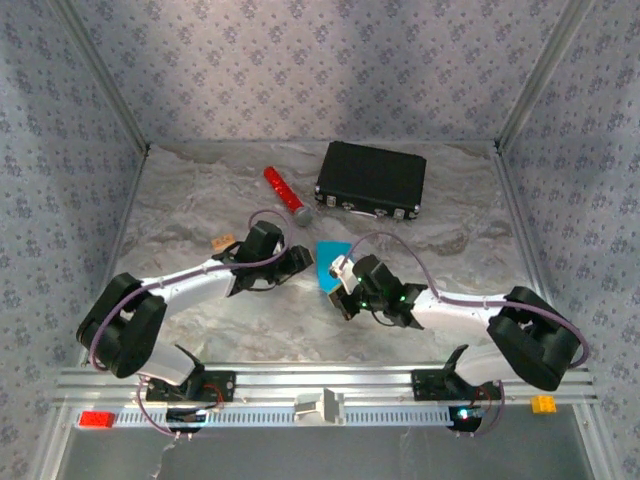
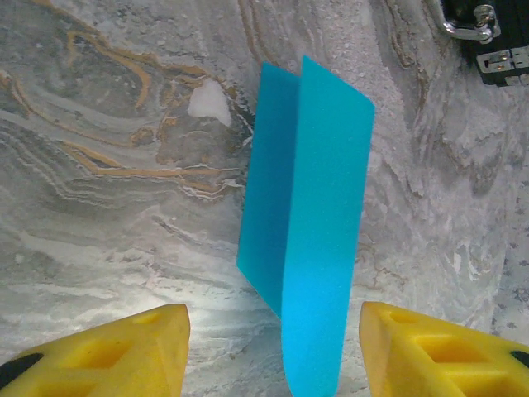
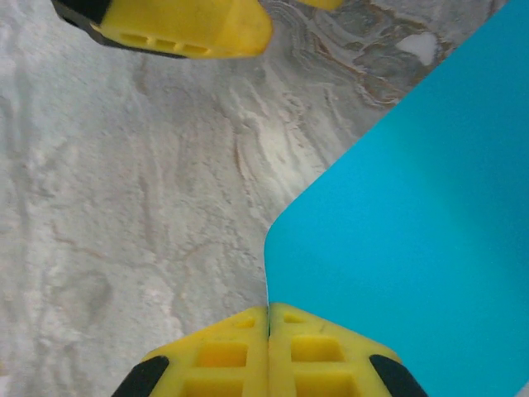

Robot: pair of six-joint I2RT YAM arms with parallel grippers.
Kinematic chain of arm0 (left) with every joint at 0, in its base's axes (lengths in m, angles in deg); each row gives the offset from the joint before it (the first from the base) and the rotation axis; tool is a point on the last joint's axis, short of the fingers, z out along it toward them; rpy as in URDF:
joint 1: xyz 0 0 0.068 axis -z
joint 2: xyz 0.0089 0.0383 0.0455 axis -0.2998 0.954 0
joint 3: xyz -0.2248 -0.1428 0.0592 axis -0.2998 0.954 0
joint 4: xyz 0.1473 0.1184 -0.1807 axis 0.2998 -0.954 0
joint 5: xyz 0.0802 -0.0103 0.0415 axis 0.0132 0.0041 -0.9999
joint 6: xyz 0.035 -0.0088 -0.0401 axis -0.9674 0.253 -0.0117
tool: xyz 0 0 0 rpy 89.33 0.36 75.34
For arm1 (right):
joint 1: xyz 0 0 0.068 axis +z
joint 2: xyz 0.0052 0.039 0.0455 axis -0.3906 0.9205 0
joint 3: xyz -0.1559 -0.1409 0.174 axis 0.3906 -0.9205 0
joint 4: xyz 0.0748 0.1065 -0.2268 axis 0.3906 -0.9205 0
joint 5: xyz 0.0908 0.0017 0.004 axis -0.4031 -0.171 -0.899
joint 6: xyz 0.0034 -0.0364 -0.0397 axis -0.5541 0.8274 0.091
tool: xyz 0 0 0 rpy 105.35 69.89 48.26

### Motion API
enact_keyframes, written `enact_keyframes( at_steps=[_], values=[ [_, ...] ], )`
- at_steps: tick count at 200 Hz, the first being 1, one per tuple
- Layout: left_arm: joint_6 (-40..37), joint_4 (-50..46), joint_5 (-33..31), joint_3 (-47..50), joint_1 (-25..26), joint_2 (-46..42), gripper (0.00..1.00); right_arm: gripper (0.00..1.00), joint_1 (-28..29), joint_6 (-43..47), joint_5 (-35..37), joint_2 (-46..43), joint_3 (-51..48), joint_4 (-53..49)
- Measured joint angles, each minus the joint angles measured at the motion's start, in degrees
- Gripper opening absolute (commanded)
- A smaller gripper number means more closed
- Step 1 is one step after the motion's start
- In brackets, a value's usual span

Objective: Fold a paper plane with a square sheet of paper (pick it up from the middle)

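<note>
The square sheet of paper [image 1: 332, 262] is bright cyan-blue and folded in two, and it is held up off the marbled table between the two arms. My right gripper [image 3: 269, 310] is shut on the sheet of paper [image 3: 413, 215], pinching it at the folded edge. My left gripper [image 2: 273, 318] is open, with the sheet of paper [image 2: 310, 223] standing edge-on between its yellow fingers [image 2: 124, 351] and touching neither. From above, the left gripper [image 1: 295, 265] sits just left of the sheet and the right gripper [image 1: 342, 285] just below it. The paper plane is out of view.
A red cylinder [image 1: 285, 195] lies at the back centre, with a black case [image 1: 371, 180] to its right. The case's metal latch [image 2: 479, 29] shows at the top right of the left wrist view. A small tan piece [image 1: 223, 241] lies left of the left gripper. Patterned walls enclose the table.
</note>
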Motion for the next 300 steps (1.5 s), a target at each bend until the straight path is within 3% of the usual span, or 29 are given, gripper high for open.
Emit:
enact_keyframes(
  at_steps=[52,138,207,300],
  values=[
    [-0.7,0.0,0.0,0.0,0.0,0.0,0.51,0.06,-4.9,-6.1,-11.7,3.2,0.6,-0.4],
    [-3.8,-0.1,2.5,-2.2,-0.1,1.6,0.27,0.06,-7.0,-10.3,-23.7,4.6,1.0,1.9],
    [-7.6,0.6,8.6,-11.1,-0.5,12.7,0.19,0.06,-7.0,-11.0,-24.9,5.7,1.0,3.5],
    [-11.5,-1.4,11.7,-15.5,-0.5,24.0,0.17,0.06,-7.0,-11.9,-24.5,7.8,1.0,4.0]
  ],
)
